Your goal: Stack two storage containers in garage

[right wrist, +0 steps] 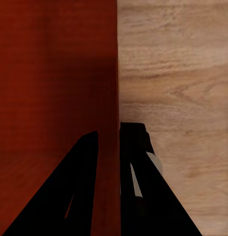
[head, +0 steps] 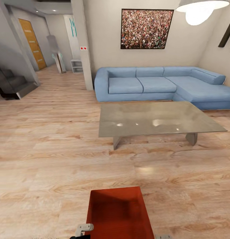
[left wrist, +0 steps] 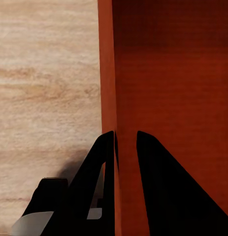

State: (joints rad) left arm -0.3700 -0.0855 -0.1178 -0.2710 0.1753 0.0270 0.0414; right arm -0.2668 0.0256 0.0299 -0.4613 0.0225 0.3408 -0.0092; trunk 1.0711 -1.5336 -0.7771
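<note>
One orange-red storage container (head: 119, 212) is showing at the bottom middle of the head view, open side up, its dark inside catching a little light along the far wall. It is hanging above the light wood plank floor (head: 45, 159) of the living room, carried between the two arms, with a pale bit of arm hardware peeking out at its lower left corner.

In the left wrist view the left gripper (left wrist: 126, 147) is sitting nearly closed over the container's thin side wall (left wrist: 114, 88), one black finger (left wrist: 101, 167) outside the wall and the other inside the bin, pinching it. In the right wrist view the right gripper (right wrist: 109, 135) is doing the same on the opposite wall (right wrist: 116, 73), one finger (right wrist: 79, 172) inside against the ribbed red surface and the other outside over the planks, narrowed onto the wall.

Ahead, a low grey glass-topped coffee table (head: 154, 119) is standing on the planks, and behind it a blue corner sofa (head: 161, 84) is lining the beige wall. A framed picture of a dense crowd (head: 146, 29) is hanging above the sofa, and a white pendant lamp (head: 201, 8) is glowing at the upper right. At far left a dark staircase (head: 10, 84) is rising, and a wooden door (head: 32, 43) is standing down the hallway. No readable writing, brand or label is showing anywhere.
</note>
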